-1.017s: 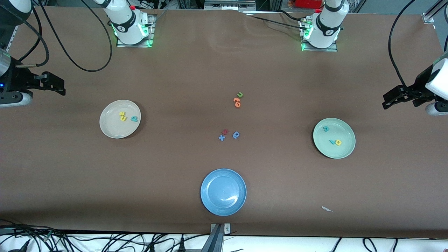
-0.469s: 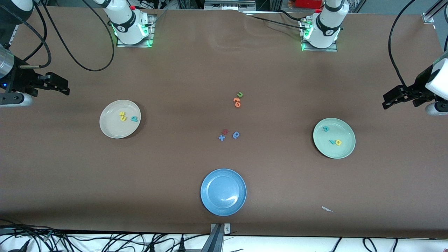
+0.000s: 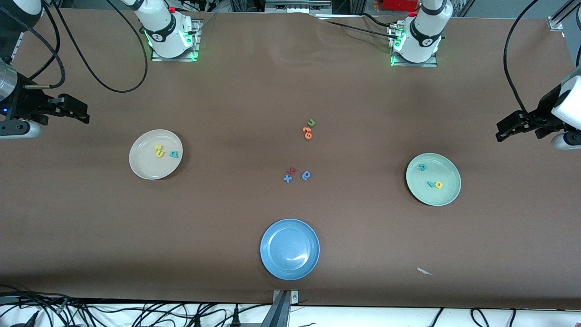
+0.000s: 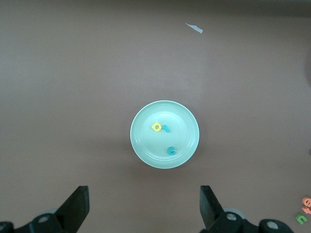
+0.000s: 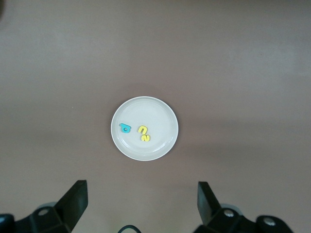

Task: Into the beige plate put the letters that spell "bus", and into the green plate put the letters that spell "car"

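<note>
I see b, u, s [image 3: 159, 151] lying flat in the beige plate [image 3: 144, 169], c, a, r [image 3: 434, 184] in the green plate [image 3: 447, 198]. Left pincer [image 3: 500, 132] and right pincer [image 3: 84, 115] hang spread wide, empty, above the worktop [image 3: 290, 91] ends.

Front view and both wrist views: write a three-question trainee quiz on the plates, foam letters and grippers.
1. True or false: the round blue plate holds a foam letter.
2. Which plate holds the teal foam b? A) round beige plate B) round pale green plate
3. Fill in: the yellow foam a lies beside the teal foam ___.

Key: 1 false, it holds none. 2 A. 3 r. Both the left gripper and right gripper wait open above the table's ends.
</note>
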`<state>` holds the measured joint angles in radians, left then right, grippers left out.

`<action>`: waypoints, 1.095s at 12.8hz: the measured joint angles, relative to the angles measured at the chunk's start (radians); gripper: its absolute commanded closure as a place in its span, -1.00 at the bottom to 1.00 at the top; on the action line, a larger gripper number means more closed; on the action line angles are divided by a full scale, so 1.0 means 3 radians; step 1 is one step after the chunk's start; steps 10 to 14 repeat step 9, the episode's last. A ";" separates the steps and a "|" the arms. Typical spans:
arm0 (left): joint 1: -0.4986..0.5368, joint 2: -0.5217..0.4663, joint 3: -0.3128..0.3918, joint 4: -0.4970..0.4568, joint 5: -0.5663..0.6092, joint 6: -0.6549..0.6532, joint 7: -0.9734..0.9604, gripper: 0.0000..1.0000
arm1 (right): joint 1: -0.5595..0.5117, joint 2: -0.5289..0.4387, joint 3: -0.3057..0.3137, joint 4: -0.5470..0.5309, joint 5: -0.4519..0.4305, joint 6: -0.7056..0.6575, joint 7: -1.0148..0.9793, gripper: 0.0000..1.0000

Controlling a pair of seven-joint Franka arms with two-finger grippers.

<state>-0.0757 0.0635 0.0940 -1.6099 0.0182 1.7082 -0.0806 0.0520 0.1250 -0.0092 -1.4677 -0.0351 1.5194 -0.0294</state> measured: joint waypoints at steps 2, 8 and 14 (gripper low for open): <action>0.0000 0.0000 -0.0003 0.0000 0.0000 0.0000 0.0000 -1.00 | 0.0000 0.0000 0.0000 0.0000 0.0000 0.0000 0.0004 -1.00; 0.0000 0.0000 -0.0003 0.0000 0.0000 0.0000 0.0000 -1.00 | 0.0000 0.0000 0.0000 0.0000 0.0000 0.0000 0.0029 -1.00; 0.0000 0.0000 -0.0003 0.0000 0.0000 0.0000 0.0000 -1.00 | 0.0000 0.0000 0.0000 0.0000 0.0000 0.0000 0.0036 -1.00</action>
